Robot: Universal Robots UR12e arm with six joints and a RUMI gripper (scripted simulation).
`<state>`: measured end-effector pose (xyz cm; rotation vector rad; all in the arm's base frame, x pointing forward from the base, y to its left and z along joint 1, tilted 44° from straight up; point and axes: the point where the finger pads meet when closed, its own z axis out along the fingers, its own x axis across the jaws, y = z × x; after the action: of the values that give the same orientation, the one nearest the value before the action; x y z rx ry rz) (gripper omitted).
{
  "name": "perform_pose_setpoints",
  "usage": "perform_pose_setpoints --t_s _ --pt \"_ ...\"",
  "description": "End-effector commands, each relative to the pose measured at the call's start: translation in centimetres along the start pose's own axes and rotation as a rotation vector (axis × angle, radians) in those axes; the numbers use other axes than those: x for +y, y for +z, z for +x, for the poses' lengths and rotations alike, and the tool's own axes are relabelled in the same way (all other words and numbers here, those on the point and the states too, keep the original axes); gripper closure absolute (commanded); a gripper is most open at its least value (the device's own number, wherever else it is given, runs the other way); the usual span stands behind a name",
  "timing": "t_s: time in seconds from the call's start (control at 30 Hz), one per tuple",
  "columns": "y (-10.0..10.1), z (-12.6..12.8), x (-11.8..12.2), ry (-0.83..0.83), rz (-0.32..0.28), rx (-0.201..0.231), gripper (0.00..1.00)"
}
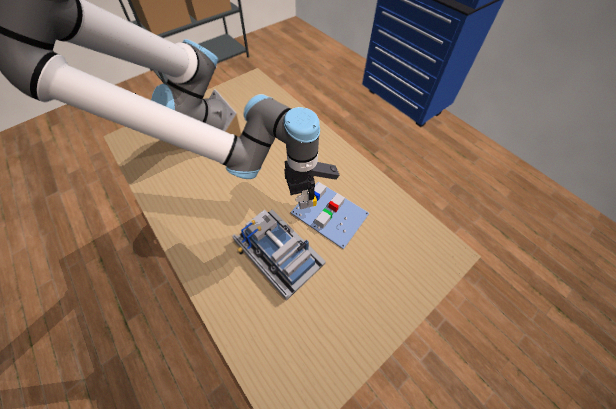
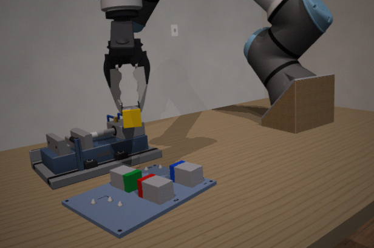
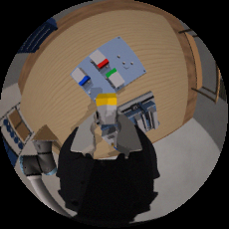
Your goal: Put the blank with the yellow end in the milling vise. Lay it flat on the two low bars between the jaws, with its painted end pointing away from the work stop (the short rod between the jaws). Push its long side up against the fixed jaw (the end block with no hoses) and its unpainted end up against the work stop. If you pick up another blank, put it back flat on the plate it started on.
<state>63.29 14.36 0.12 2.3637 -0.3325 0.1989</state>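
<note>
My gripper is shut on the yellow-ended blank. The blank is in the air, roughly level, above the plate's vise-side edge; its yellow end faces the exterior view and its grey body is mostly hidden there. The vise stands beside the plate. Its fixed jaw and moving jaw are apart, with the work stop between them. The low bars are hard to make out.
The blue-grey plate bears the green-ended blank, the red-ended blank and the blue-ended blank, plus small cones. Blue hoses rise at the vise's hose end.
</note>
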Motion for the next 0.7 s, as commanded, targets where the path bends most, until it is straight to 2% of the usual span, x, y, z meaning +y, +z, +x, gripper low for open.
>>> perform_pose_setpoints --t_s 0.0,0.67 --pt "-0.1 0.5 0.1 0.059 0.0 0.0 1.0" --pt "-0.1 2.3 0.7 0.302 0.0 0.0 1.0"
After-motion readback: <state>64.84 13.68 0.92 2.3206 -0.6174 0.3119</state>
